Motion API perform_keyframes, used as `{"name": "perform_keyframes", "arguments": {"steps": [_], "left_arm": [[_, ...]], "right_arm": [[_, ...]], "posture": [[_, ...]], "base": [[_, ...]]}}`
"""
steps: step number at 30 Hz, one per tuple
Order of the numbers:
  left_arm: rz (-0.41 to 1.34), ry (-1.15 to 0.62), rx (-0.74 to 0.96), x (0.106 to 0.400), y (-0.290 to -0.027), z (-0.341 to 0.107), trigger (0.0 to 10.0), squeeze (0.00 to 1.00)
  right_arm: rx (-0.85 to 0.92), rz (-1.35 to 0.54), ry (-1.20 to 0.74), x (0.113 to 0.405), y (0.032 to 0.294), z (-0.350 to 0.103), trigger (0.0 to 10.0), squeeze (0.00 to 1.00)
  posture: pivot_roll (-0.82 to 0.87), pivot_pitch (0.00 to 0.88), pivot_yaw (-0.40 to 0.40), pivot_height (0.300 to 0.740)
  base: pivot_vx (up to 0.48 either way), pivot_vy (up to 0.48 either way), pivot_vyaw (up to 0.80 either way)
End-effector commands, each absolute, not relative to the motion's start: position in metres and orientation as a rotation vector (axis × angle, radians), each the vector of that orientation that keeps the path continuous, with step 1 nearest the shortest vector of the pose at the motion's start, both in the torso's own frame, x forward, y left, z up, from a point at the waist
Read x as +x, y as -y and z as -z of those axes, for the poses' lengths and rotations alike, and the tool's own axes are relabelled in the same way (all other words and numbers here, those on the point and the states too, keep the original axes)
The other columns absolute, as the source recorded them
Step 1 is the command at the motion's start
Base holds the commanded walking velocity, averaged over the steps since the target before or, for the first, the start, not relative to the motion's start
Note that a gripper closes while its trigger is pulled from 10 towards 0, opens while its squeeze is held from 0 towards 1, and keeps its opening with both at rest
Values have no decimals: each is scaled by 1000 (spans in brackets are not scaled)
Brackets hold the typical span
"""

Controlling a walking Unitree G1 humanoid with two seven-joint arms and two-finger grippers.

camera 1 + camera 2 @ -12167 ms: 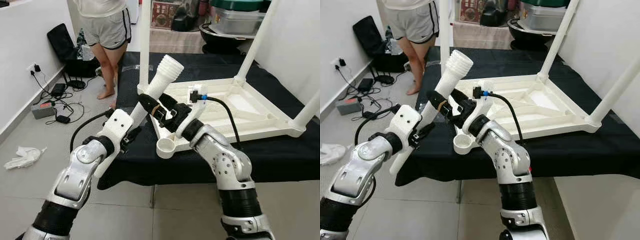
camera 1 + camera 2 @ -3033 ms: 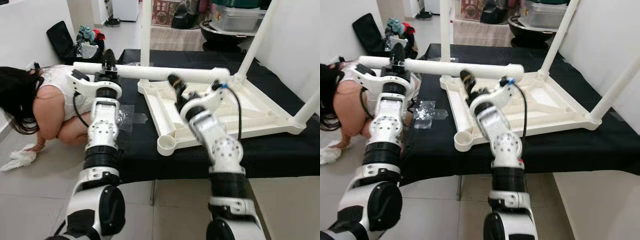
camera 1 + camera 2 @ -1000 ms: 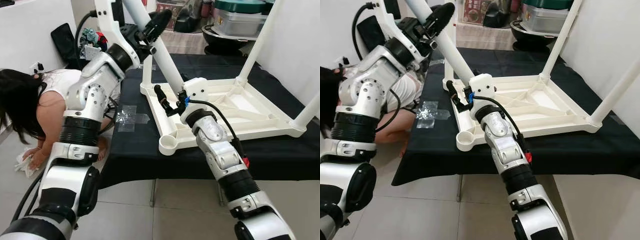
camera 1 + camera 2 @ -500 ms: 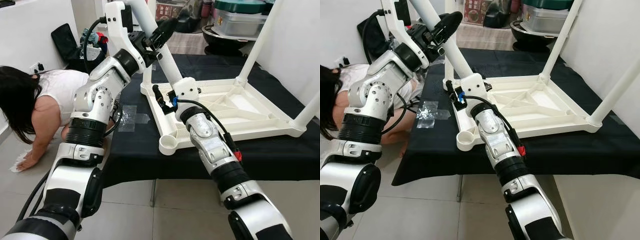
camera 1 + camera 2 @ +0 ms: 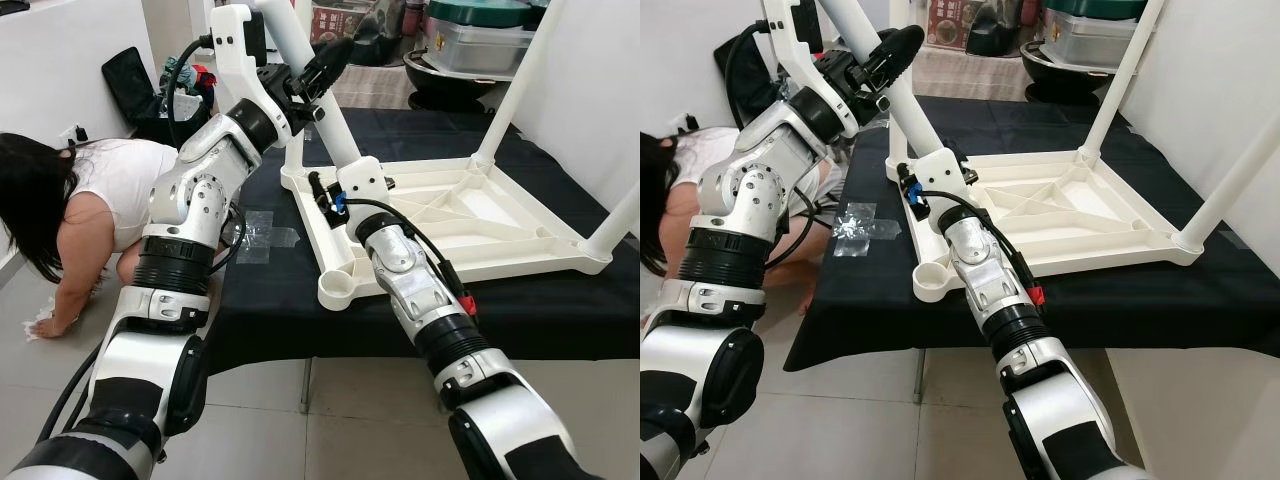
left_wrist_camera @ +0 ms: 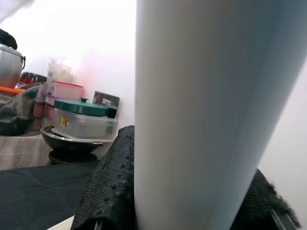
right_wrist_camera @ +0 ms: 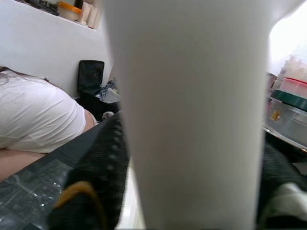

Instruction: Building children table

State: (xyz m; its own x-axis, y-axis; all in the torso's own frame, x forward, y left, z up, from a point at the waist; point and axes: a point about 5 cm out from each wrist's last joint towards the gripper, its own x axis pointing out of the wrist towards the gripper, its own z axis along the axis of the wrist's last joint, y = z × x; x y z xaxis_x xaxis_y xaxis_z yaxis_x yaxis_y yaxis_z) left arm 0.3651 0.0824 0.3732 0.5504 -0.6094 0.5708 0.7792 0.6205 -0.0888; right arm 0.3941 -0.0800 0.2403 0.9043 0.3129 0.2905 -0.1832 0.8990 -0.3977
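Observation:
The white children's table (image 5: 520, 225) lies upside down on the black cloth, with three legs screwed in and pointing up. A loose white table leg (image 5: 325, 115) slants steeply over the table's near-left part, its top end out of frame. My left gripper (image 5: 328, 60) is shut on its upper part; the leg (image 6: 206, 115) sits between the black fingers (image 6: 110, 191). My right gripper (image 5: 322, 192) is shut on its lower end, and there too the leg (image 7: 192, 120) stands between the fingers (image 7: 103, 177). The empty corner socket (image 5: 335, 290) sits at the near-left corner.
A person (image 5: 70, 200) crouches on the floor left of the table, close to my left arm. Clear tape lies on the black cloth (image 5: 560, 320). Pots and boxes (image 5: 470, 40) stand behind. A white wall (image 5: 600, 90) is on the right.
The leg has swung from level up to a steep tilt. In the last second my right gripper slid slightly left along the table's rim with the leg's lower end. The person has shifted.

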Motion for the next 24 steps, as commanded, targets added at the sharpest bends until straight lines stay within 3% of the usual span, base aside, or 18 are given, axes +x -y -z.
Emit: {"name": "perform_keyframes", "arguments": {"steps": [1,14,15,24], "left_arm": [[941,571,-382,356,-63,-389,10000,0],[941,536,-367,356,-59,-383,10000,0],[938,522,-347,357,-57,-380,10000,1000],[854,487,-237,366,-62,-368,10000,1000]], "right_arm": [[-396,-287,337,395,74,-237,0,0],[-382,-268,339,399,77,-241,0,0],[-382,-267,342,399,76,-241,0,0],[-356,-271,374,398,75,-248,0,0]], "posture": [[130,50,-102,740],[128,49,-105,740],[128,48,-106,740],[128,48,-105,740]], "base": [[0,0,0],[0,0,0],[0,0,0],[0,0,0]]}}
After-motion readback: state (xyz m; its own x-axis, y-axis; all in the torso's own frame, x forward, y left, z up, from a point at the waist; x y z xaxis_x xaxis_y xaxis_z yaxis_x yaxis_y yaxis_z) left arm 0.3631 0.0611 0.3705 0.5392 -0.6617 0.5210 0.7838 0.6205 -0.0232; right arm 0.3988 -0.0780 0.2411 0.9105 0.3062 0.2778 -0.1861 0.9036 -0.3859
